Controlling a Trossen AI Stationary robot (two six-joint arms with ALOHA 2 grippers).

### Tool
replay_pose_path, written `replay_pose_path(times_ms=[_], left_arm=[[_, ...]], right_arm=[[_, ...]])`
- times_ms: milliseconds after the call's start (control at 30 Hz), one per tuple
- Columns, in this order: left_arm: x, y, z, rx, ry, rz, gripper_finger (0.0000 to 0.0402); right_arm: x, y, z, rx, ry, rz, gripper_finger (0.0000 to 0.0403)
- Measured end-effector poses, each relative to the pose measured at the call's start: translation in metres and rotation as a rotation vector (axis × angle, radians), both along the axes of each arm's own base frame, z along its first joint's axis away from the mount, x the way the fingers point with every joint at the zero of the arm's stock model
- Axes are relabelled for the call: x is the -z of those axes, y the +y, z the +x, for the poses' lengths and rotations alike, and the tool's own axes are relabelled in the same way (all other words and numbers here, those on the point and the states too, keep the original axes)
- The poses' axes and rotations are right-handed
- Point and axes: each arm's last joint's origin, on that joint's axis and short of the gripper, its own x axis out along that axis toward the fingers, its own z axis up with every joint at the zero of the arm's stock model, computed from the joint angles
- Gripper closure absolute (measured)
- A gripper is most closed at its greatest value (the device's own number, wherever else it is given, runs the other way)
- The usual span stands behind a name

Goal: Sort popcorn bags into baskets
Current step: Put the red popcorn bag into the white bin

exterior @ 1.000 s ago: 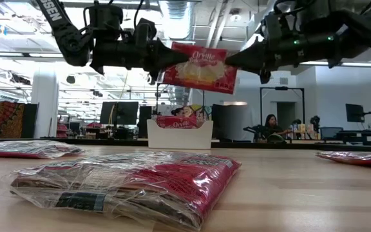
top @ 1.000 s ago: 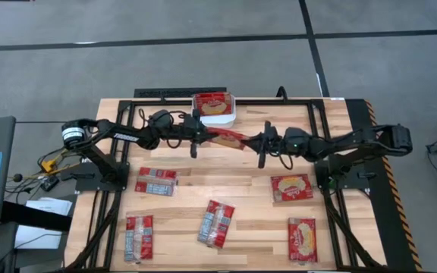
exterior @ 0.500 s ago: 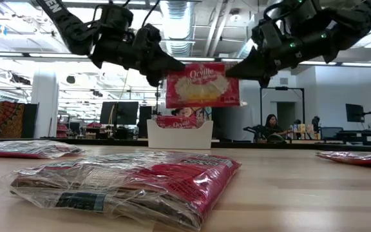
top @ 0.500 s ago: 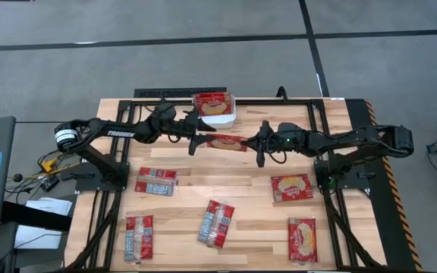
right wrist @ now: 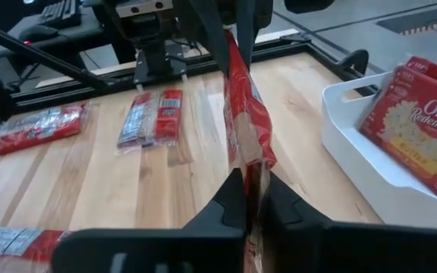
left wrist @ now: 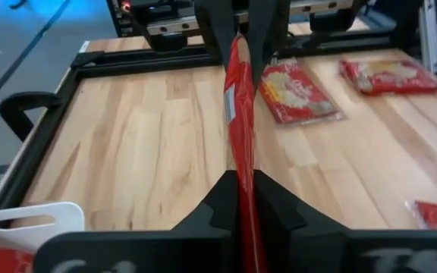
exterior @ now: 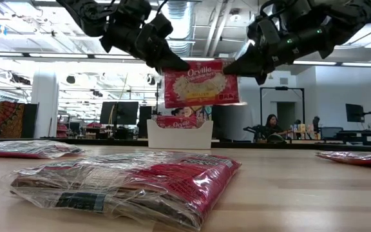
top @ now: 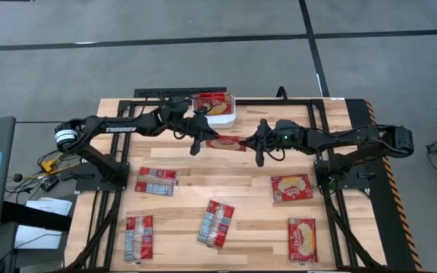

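Popcorn bag (exterior: pixel 201 82) hangs in the air between my two grippers, on edge, well above the table (top: pixel 249 171) and just short of the basket (top: pixel 224 115) at the far edge. The basket already contains at least one bag (right wrist: pixel 422 134). Five more bags lie flat on the near half of the table, three on my left side (top: pixel 156 181) and two on my right (top: pixel 291 187).

Risks, in my judgement. Both grippers hold only the bag's opposite end seams, so the pinch is thin; if either arm pulls away from the other, the wrapper could tear or slip out. If one side lets go before the bag is over the basket, it will swing from the other grip and may fall on the wood beside the rim. The bag inside stands tilted against the basket wall and could block a clean drop.

Jaws. My left gripper (exterior: pixel 170 63) is clamped narrow on one end of the bag. My right gripper (exterior: pixel 229 64) is clamped equally narrow on the opposite end. Both wrist views show the red seam squeezed between the fingers (left wrist: pixel 220 199), with no gap.
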Motion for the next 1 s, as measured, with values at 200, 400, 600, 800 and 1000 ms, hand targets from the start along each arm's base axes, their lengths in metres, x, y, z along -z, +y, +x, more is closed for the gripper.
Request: replay_pose_path(times_ms=[200,400,600,800,1000], left_arm=[[-0.002,0.008,-0.003,-0.074,0.013,0.036,0.0397],[-0.015,0.032,-0.022,-0.195,-0.024,0.086,0.0399],[-0.023,0.062,-0.043,-0.306,-0.049,0.128,0.0399],[-0.022,0.084,-0.060,-0.321,-0.033,0.207,0.0399],[-0.015,0.096,-0.064,-0.298,-0.033,0.235,0.0399]], right_arm=[[-0.005,-0.003,0.001,0.020,-0.039,-0.037,0.0312],[-0.002,-0.011,-0.002,0.177,-0.018,-0.011,0.0227],[0.003,-0.019,-0.006,0.283,0.038,-0.011,0.0179],[0.003,-0.023,-0.008,0.302,0.040,-0.004,0.0181],[0.003,-0.029,-0.010,0.328,0.033,-0.005,0.0196]])
